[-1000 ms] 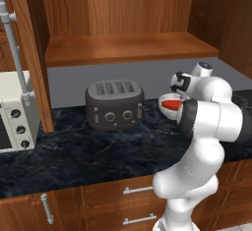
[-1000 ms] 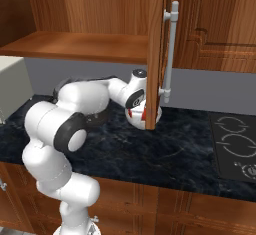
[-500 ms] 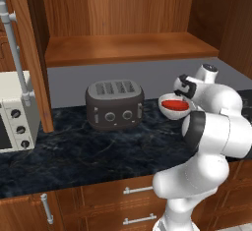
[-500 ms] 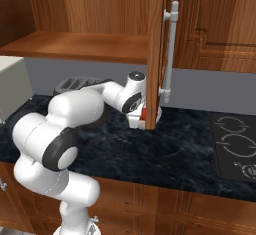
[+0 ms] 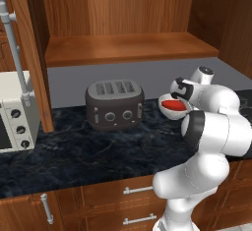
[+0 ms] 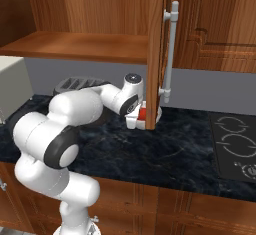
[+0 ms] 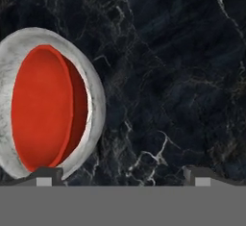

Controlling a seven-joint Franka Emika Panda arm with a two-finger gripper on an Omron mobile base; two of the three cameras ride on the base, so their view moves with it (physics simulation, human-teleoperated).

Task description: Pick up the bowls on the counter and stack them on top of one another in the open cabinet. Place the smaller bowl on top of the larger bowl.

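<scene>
Arm has swung further right and lower over the worktop (image 5: 74,151); gripper (image 7: 120,174) hangs jaws wide, holding nothing. Red bowl (image 7: 45,107) sits nested in the speckled bowl (image 7: 93,100), both on the worktop, not in the open cabinet (image 5: 128,48). Straddle the near rim, close squarely. Cabinet door (image 6: 155,54) edge stands just beside; toaster (image 5: 114,104) to the left; lift straight first.

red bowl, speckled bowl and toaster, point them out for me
red bowl (image 7: 41,107), hand view, on its glossy inside.
speckled bowl (image 7: 96,100), hand view, on its grey-white rim beside the red bowl.
toaster (image 5: 114,108), left base view, on its dark front face above the knobs.
</scene>
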